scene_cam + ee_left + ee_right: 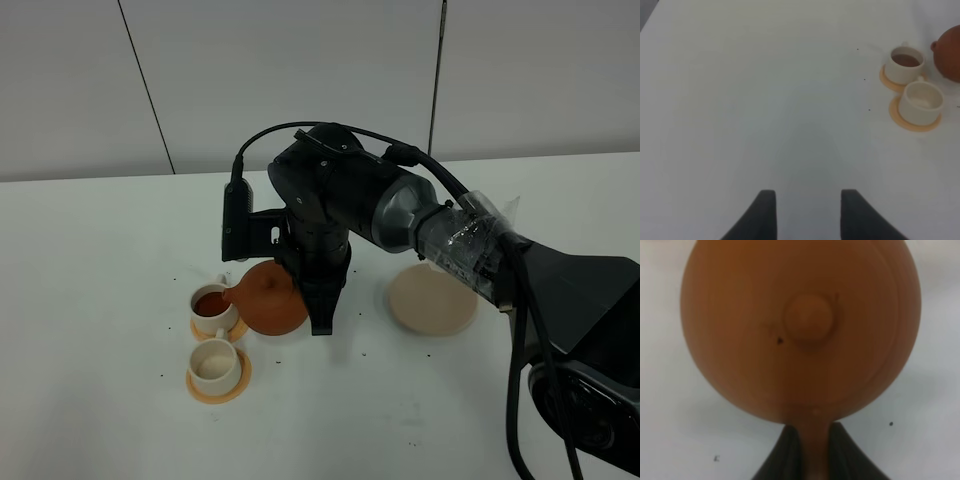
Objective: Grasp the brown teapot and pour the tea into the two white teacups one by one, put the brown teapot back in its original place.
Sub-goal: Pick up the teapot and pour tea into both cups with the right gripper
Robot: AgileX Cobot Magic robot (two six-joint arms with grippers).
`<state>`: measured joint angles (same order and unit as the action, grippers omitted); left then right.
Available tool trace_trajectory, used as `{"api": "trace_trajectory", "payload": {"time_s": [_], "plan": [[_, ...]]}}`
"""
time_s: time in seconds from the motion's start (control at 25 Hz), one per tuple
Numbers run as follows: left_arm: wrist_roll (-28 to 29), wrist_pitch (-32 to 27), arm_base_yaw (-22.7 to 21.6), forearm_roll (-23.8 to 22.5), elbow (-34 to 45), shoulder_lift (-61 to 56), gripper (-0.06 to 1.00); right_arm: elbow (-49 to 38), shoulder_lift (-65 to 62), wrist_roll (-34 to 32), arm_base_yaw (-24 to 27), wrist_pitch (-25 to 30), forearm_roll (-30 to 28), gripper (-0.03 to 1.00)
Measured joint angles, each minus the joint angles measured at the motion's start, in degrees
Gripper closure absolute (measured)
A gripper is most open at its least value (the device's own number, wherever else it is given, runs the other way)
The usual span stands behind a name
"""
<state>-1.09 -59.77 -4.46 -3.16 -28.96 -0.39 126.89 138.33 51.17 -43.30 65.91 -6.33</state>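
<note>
Exterior high view: your right gripper [322,312] is clamped on the handle of the brown teapot [268,298], which tilts with its spout at the farther white teacup [212,306], holding brown tea. The nearer teacup [215,364] looks pale inside. The beige coaster [433,298] lies well apart. Your left gripper [807,212] hangs, fingers spread, over the table [740,100].

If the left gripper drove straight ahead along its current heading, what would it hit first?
Likely just bare table: nothing stands ahead of the open left gripper. The two white teacups and the brown teapot sit well off to one side, though depth is hard to judge.
</note>
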Motion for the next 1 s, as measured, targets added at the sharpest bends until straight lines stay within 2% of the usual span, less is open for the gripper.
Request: {"api": "trace_trajectory", "payload": {"time_s": [0.52,0.76,1.0], "plan": [[0.0,0.0,0.0,0.0,0.0,0.0,0.57,0.0,-1.7,-0.3,0.0,4.2,-1.3,0.88],[0.0,0.0,0.0,0.0,0.0,0.0,0.57,0.1,-3.7,-4.4,-0.3,4.2,-1.5,0.88],[0.0,0.0,0.0,0.0,0.0,0.0,0.57,0.1,-3.7,-8.1,-3.3,4.3,-3.4,0.88]]}}
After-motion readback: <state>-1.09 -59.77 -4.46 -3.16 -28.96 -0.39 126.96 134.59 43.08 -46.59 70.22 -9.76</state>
